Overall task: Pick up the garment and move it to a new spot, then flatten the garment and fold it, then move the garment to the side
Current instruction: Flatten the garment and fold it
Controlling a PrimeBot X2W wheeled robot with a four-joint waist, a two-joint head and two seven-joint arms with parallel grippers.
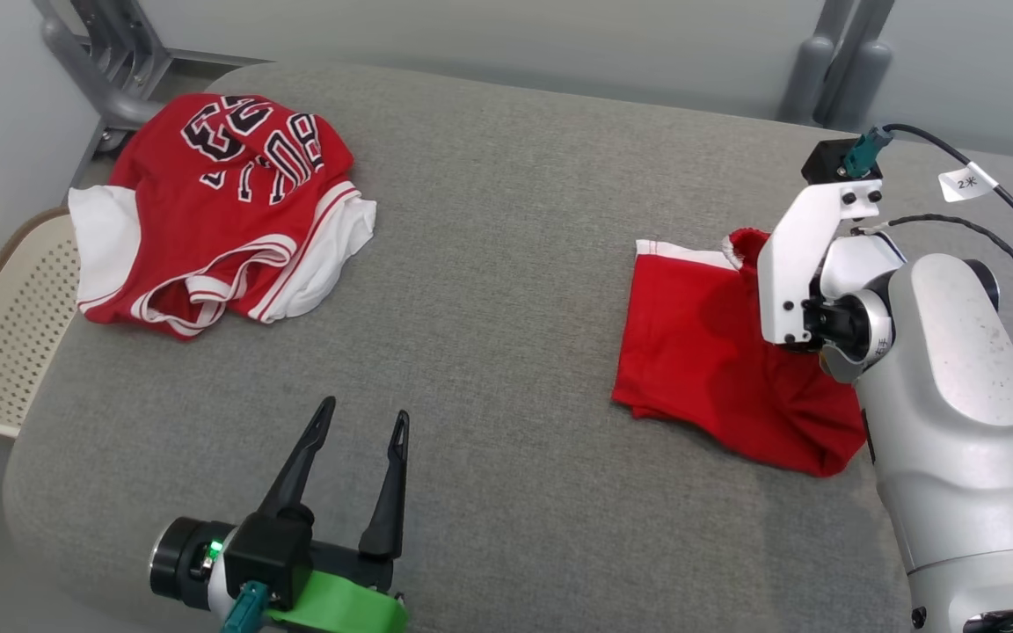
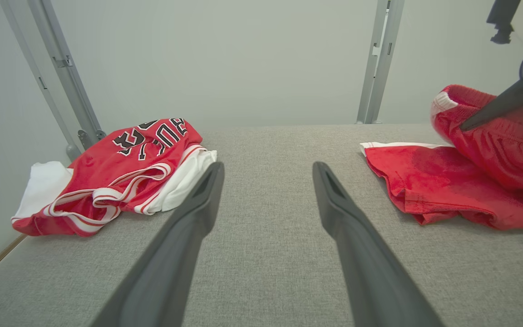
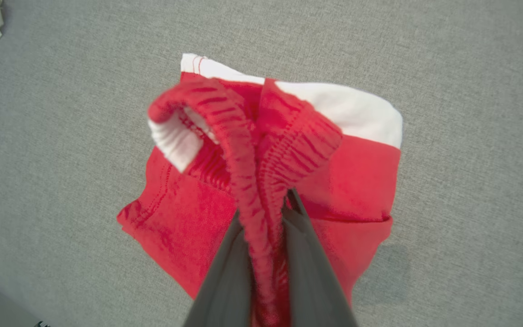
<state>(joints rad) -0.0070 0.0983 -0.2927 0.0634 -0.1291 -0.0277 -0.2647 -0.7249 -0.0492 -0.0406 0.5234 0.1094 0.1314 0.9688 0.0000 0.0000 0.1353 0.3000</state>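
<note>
On the grey pad (image 1: 506, 264), red clothes sit left and right.
A red jersey (image 1: 225, 211) lies bunched at the left. The left gripper (image 1: 364, 407) hovers with fingers spread wide, holding nothing. At the right, the right gripper (image 3: 266, 206) pinches the waistband of the red shorts (image 1: 700, 352), and the rest lies on the pad.

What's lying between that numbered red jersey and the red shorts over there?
Nothing: the head view shows bare grey padding between the jersey and the shorts.

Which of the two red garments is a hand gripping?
The plain red shorts on the right: the right hand pinches their elastic waistband. The lettered jersey lies untouched at far left.
</note>
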